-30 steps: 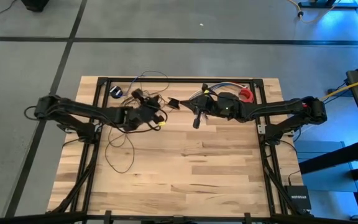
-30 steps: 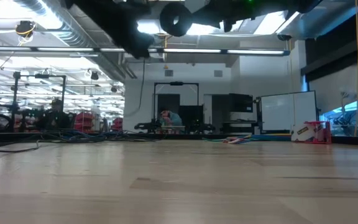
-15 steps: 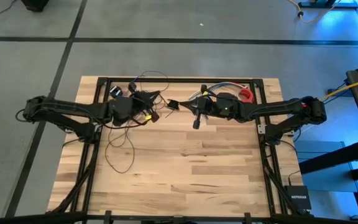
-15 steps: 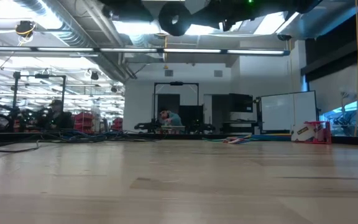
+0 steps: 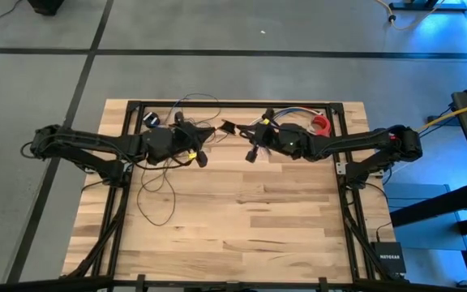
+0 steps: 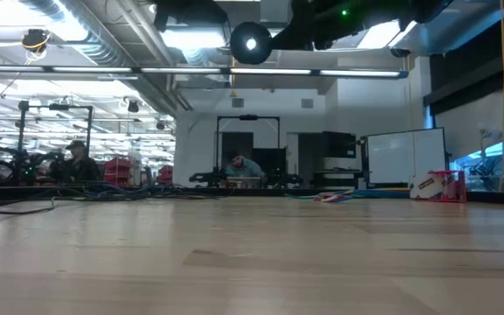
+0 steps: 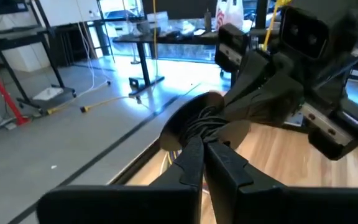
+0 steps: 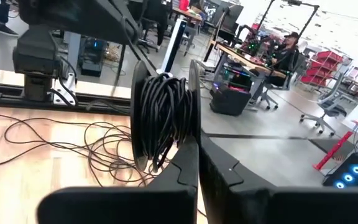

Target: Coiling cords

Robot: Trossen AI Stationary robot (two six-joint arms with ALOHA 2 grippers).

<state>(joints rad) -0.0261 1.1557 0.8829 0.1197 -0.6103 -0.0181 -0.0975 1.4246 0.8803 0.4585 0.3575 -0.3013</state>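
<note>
The cord is a thin dark wire. Part of it is wound on a black spool (image 8: 163,115), which hangs high above the table between both arms, also showing in the high view (image 5: 228,127) and as a disc in the low view (image 6: 250,42). The rest lies in loose loops (image 5: 156,195) on the left part of the table, with its small round puck (image 5: 150,119) near the far left corner. My left gripper (image 7: 202,144) is shut at the wound strands. My right gripper (image 8: 196,140) is shut on the spool from the opposite side. My left gripper comes about level from the table's left, its shut fingertips (image 7: 191,152) in the wound cord strands (image 7: 197,124) on the spool. The tips hide which strand they pinch. Cord trails slack from there down to the table. My right gripper pinches the rim of one spool flange (image 8: 192,99) between its two fingers, coming level from the table's right. The spool is lifted clear of the table and stands on edge, its axis running near to far.
A bundle of multicoloured wires (image 5: 286,113) and a red roll (image 5: 321,123) lie at the far edge behind my right arm. A yellow cable (image 5: 460,113) runs off the table's right side. People sit at desks in the room beyond (image 6: 245,166).
My left gripper has risen and gone toward the table's near edge and the spool, rolling at the wrist, and has stayed shut. My right gripper has tipped the spool a little while holding it in about the same place.
</note>
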